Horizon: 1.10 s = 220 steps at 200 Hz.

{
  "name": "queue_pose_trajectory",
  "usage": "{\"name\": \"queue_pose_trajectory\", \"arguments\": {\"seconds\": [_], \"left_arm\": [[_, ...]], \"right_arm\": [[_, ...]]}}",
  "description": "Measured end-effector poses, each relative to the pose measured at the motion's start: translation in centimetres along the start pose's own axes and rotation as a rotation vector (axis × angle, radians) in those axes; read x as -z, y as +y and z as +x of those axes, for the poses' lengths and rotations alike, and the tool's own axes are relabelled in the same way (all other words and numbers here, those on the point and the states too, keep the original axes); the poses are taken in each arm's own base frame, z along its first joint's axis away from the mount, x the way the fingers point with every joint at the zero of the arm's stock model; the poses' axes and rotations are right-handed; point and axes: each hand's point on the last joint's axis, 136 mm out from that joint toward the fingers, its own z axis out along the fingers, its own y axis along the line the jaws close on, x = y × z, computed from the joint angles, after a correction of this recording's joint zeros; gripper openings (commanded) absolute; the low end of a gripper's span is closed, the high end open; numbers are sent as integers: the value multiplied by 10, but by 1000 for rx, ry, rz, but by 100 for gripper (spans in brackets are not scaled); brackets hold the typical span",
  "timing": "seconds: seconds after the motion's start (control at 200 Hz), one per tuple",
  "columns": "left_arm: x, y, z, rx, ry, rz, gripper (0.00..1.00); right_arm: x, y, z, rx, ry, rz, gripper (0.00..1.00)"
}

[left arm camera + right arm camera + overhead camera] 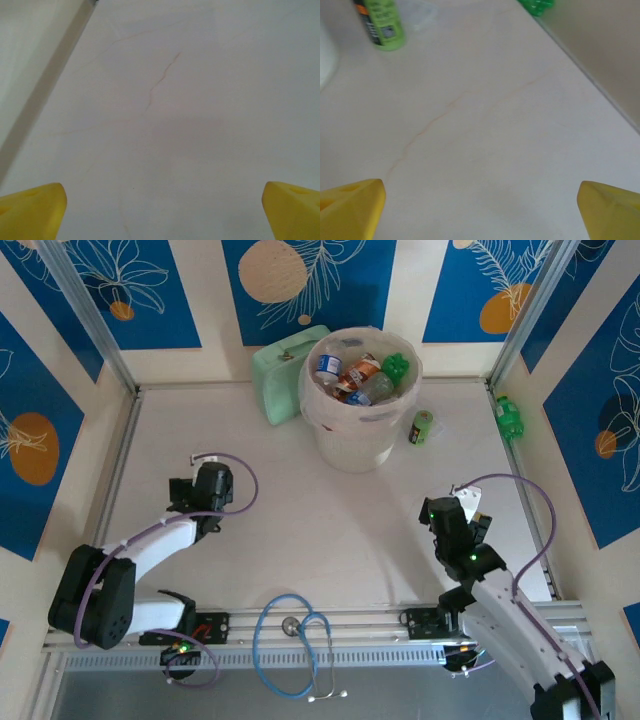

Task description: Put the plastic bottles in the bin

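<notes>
From above, we see the bin (350, 448) holding several plastic bottles (355, 375). One green bottle (510, 418) lies at the table (300, 530) edge and seemingly remains to be binned. Left wrist: our left gripper (160, 212) gapes wide, empty. Right wrist: our right gripper (480, 212) likewise, with that bottle far ahead.

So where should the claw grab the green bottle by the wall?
Probably around its middle, from above. The green bottle sits close to the right rail, so a sideways approach has little room. The open right claw is nearest.
</notes>
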Motion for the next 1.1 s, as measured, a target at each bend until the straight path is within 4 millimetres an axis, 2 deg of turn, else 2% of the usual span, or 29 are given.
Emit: {"name": "queue_pose_trajectory", "arguments": {"seconds": [0.09,0.175,0.395,0.46,0.555,0.67,0.715,0.88,1.1], "left_arm": [[-9,13,6,32,-17,-34,100],[-17,22,10,66,-44,-53,100],[-32,31,0,156,-153,-45,100],[-37,31,-6,180,-202,-33,100],[-46,24,-1,168,-190,20,100],[-53,1,-6,128,-209,153,100],[-54,-6,-8,124,-226,187,100],[-52,-11,-8,131,-253,235,100],[-50,-12,-15,123,-282,242,100]], "right_arm": [[-19,-4,11,26,10,53,99],[-34,2,15,48,1,35,99],[-76,15,-9,-68,-67,-107,99],[-86,31,-11,-60,-69,-199,99],[-97,60,-16,-31,-84,-333,99],[-115,90,-13,10,-72,-446,99],[-117,96,-13,19,-60,-478,99],[-116,108,-44,19,-129,-534,99],[-114,112,-44,35,-134,-542,99]]}}
